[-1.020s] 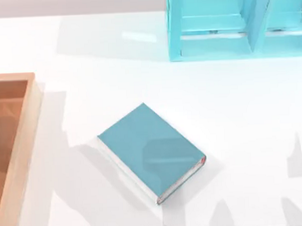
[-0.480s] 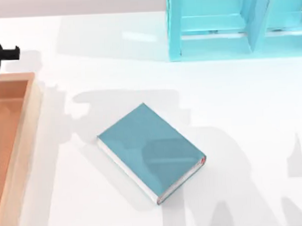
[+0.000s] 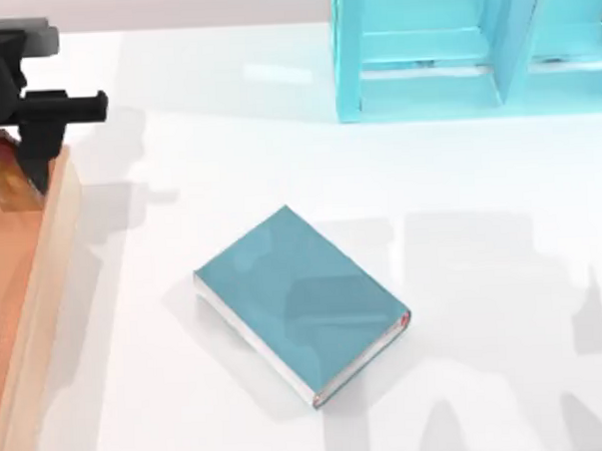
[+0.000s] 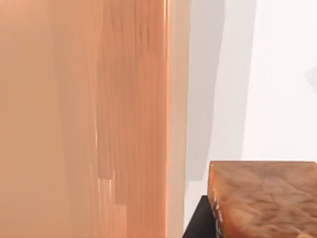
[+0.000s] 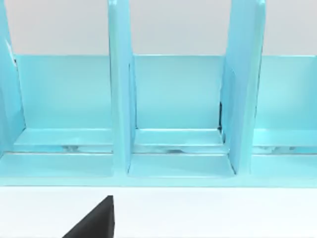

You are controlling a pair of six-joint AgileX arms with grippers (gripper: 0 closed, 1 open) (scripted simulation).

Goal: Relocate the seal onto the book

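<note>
Left gripper (image 3: 19, 173): black, clamped on the small red-orange block seal (image 3: 7, 176), above the wooden tray's rim (image 3: 53, 258).
Teal-blue hardcover book (image 3: 299, 300): well apart, open white table (image 3: 483, 277) around its edges.
Right gripper: fingers can't be judged.

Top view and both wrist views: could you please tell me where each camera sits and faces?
Top view: overhead, looking down on book, shelf unit, tray; left tool, far left.
Left wrist view: on left arm, facing tray, seal.
Right wrist view: on right arm, facing shelf unit; right tool edge.
Shared with top: tray, shelf unit.
</note>
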